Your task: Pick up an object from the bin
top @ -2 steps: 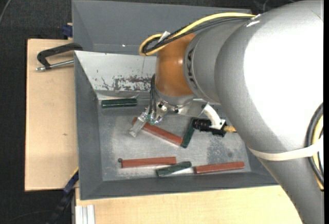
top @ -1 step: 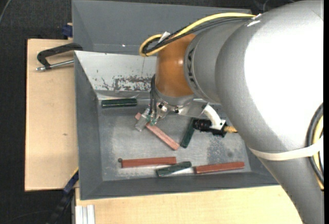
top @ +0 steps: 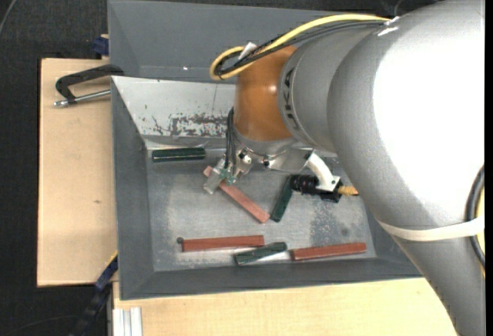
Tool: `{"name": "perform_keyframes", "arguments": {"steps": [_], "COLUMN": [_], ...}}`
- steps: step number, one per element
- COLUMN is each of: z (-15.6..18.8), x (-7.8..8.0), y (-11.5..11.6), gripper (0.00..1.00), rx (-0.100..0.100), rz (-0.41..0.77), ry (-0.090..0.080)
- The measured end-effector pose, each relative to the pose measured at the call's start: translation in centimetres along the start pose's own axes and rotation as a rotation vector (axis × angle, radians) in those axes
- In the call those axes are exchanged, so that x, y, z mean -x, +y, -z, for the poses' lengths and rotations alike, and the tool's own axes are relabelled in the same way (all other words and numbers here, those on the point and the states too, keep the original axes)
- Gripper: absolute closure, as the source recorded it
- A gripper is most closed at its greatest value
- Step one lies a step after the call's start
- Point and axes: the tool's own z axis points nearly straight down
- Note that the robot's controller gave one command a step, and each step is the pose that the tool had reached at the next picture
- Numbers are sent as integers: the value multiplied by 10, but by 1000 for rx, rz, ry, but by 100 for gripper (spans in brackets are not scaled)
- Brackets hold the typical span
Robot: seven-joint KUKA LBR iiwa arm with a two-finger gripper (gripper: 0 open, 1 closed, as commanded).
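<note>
Right now I am looking at the end effector [top: 222,175] sitting low over the far-left end of a pinkish-red bar [top: 248,205] that is lying near the middle of the bin [top: 177,203]. The bar's long axis is running diagonally from that end toward the near right, finishing just beside a tilted dark green bar [top: 279,202]. I cannot tell how wide the end effector is set, or whether it is touching. The floor is lying flat and bare to the left, giving room there; the arm is crowding the right.
</note>
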Motion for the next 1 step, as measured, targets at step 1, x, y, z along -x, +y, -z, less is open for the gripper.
{"name": "perform_keyframes", "arguments": {"steps": [1], "z": [37], "x": [1], "y": [2], "gripper": [100], "rx": [3], "rz": [2], "ry": [-1]}}
